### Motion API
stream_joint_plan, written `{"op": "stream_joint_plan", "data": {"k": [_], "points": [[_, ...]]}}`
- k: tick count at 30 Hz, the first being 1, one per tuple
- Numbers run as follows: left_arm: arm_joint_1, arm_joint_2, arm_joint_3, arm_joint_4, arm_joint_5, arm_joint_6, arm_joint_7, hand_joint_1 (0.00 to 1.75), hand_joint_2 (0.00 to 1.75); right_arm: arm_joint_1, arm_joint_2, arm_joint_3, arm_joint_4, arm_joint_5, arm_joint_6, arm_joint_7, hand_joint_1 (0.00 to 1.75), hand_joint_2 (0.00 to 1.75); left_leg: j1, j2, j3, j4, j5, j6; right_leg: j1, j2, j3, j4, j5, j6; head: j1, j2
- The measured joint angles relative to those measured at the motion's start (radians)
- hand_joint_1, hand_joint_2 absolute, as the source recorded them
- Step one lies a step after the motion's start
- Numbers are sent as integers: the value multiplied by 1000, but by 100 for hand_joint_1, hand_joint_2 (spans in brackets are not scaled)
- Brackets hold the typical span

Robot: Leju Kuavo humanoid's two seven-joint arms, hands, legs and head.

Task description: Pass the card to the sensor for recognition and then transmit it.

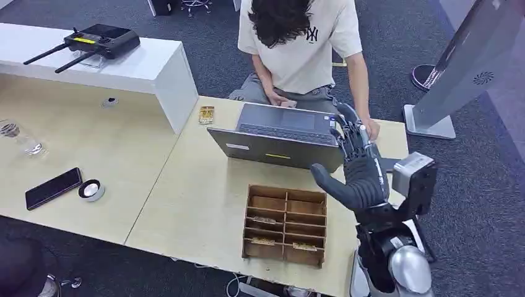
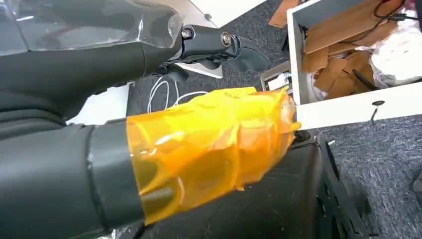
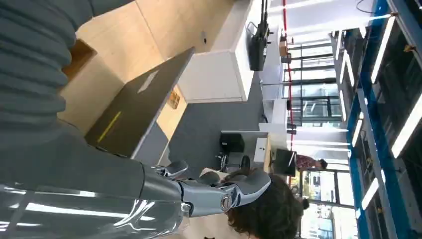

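While hand (image 1: 358, 175) hovers, cards (image 1: 264, 241) lie near.

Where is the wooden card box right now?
In the head view the wooden card box sits on the light wooden table, near its front edge, just in front of the open laptop and left of the robot's raised right hand.

The head camera looks steeply down on the counter (image 1: 186, 185) from high up. Both wrist cameras sit close behind their robot hands. The right one shares the laptop (image 1: 278, 139).
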Motion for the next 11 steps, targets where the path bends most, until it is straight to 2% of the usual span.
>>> {"op": "stream_joint_plan", "data": {"k": [11], "points": [[3,0,1,0,23,13,-33,0,0,231,-57,-54,-79,-104,69,-105,0,0,0,0,0,0,-1,1,0,0,0,0,0,0,0,0]]}}
